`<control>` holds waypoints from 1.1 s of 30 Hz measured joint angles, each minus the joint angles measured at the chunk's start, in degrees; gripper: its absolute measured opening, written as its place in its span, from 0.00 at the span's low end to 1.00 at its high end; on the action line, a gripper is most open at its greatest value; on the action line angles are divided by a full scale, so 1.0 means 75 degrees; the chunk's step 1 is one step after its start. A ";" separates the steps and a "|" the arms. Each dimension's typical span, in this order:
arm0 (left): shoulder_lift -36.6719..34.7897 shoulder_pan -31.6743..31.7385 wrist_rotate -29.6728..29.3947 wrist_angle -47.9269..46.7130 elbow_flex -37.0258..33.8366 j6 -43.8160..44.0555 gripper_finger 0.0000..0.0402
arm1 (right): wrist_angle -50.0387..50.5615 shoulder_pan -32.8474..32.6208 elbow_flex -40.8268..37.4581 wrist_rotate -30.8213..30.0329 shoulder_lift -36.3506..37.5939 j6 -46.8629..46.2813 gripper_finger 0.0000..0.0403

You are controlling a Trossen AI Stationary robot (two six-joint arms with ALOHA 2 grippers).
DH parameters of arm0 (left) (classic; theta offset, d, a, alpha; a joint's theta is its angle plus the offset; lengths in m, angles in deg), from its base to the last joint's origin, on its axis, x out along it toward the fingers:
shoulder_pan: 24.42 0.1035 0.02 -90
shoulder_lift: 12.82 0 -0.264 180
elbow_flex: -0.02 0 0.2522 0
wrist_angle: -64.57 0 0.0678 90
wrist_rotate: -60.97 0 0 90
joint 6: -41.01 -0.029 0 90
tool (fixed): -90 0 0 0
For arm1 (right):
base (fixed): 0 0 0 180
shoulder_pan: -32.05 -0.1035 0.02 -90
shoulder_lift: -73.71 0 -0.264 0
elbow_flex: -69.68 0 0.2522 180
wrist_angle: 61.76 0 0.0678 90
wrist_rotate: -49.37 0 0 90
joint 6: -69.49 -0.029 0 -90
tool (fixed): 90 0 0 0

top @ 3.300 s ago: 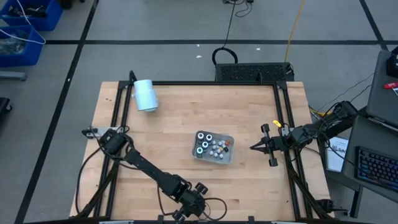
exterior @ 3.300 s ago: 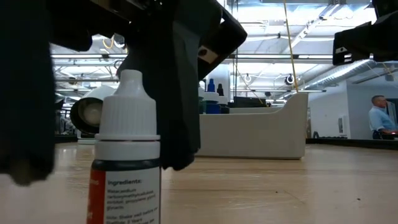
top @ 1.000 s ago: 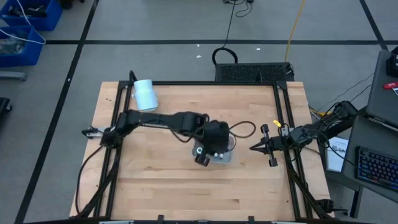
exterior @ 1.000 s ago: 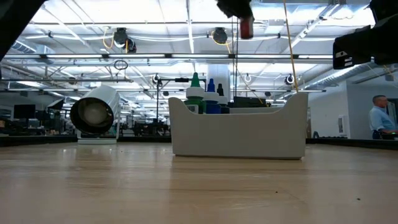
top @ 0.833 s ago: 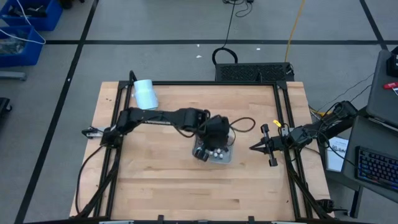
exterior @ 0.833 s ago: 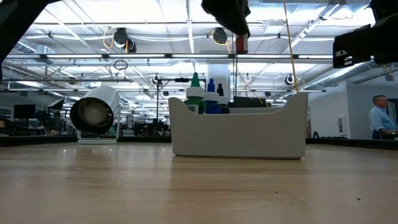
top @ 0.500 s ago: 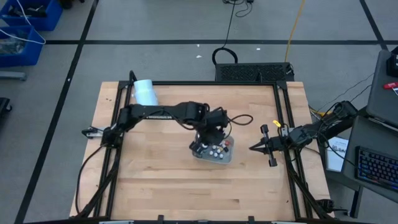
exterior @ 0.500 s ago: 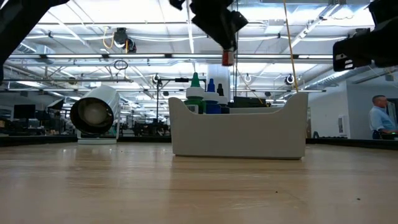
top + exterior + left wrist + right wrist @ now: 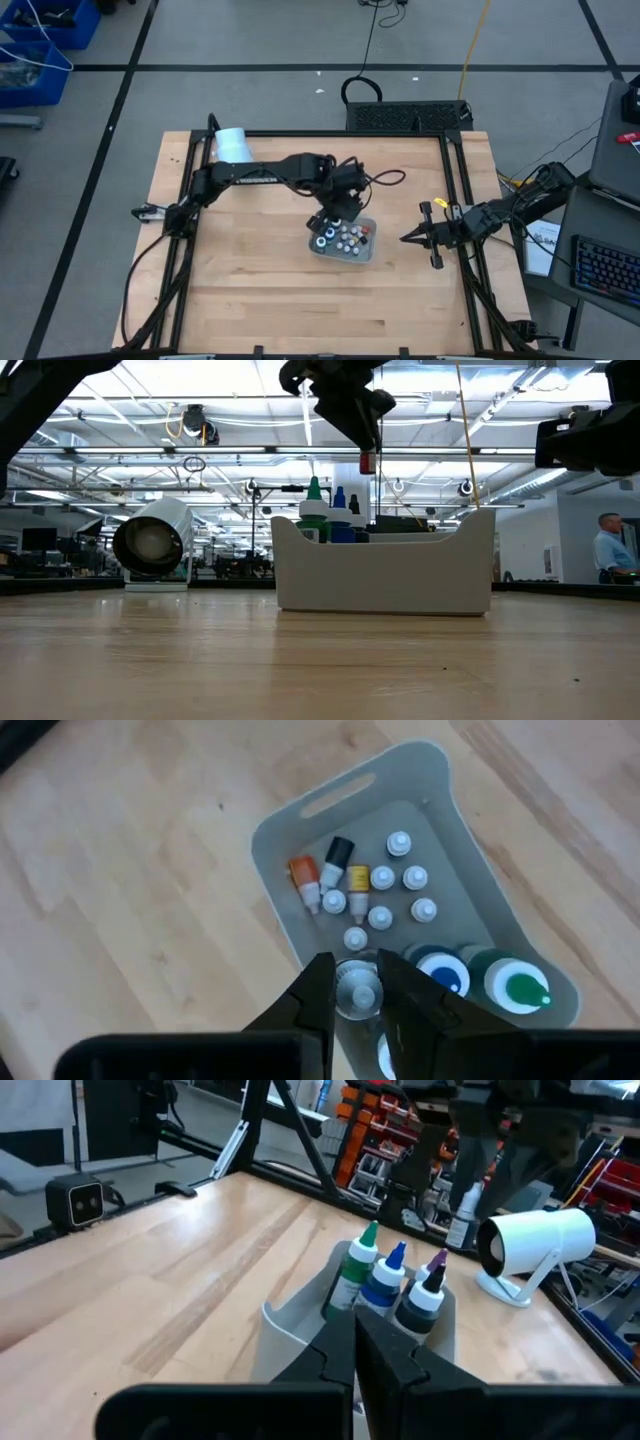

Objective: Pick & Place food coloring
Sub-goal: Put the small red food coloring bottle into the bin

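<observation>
Wooden table (image 9: pixel 250 270), grey tray (image 9: pixel 366 252) mid-table. Left gripper (image 9: pixel 356 995) hangs above tray, fingers clamping small food coloring bottle (image 9: pixel 357 997), likely for drop-in. Right gripper (image 9: pixel 408 237) parked beside tray, fingers closed, empty.

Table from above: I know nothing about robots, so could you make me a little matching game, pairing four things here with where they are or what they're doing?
Things:
1. left tool
2. right tool
3. white cylinder
4. grey tray

States:
A. near the table's left corner, away from everything else
B. mid-table, with bottles standing in it
C. shut and empty, by the table's right edge
D. above the tray, gripping a small bottle

Pairs: 1-D, 2-C, 3-A, 4-B
</observation>
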 joint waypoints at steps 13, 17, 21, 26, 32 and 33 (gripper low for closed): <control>0.0000 -0.0125 0.1218 0.0479 0.0000 0.0189 0.15 | 0.0127 0.0001 0.0003 0.0000 -0.0003 -0.0358 0.00; 0.0073 -0.0191 0.1711 0.0551 0.0003 0.0216 0.16 | 0.0143 0.0000 0.0000 0.0000 -0.0003 -0.0360 0.00; 0.0292 -0.0319 0.1669 0.0616 0.0003 0.0175 0.15 | 0.0149 0.0000 0.0001 -0.0003 -0.0004 -0.0537 0.00; 0.0440 -0.0463 0.1639 0.0863 -0.0003 -0.0065 0.15 | 0.0139 0.0003 0.0002 -0.0003 -0.0023 -0.0786 0.00; 0.0440 -0.0593 0.1554 0.0936 -0.0003 -0.0546 0.15 | -0.0343 0.0003 0.0001 -0.0527 -0.0090 -0.0993 0.00; 0.0440 -0.0597 0.1552 0.0928 -0.0003 -0.0548 0.15 | -0.0450 0.0003 0.0000 -0.0555 -0.0079 -0.0905 0.00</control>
